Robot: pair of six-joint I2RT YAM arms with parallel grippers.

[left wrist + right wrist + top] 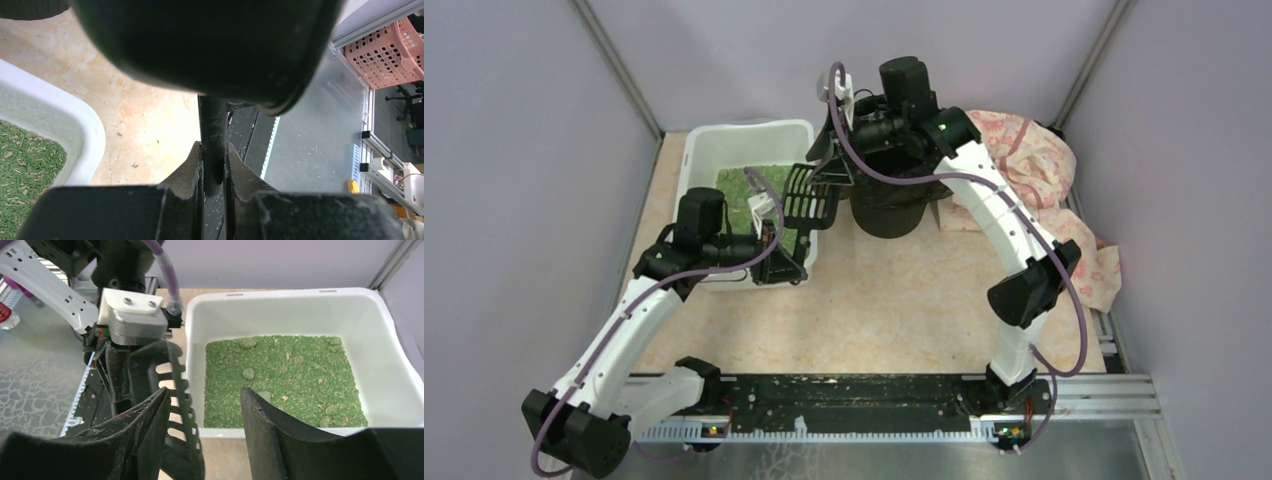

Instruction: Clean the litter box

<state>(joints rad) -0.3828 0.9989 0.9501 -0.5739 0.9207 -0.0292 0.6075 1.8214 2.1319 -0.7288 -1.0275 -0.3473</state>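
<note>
Jaws of the left gripper point(214, 150) pinched onto the black handle of the slotted scoop point(809, 195); those of the right gripper point(204, 392) spread wide, gripping nothing, just beside the scoop's blade. Upper left of centre in the top view: white litter box point(744, 135), green litter point(280, 375) with a few clumps inside. Just right of it, round black bin point(884, 210); upper right, patterned cloth point(1034, 170).
</note>
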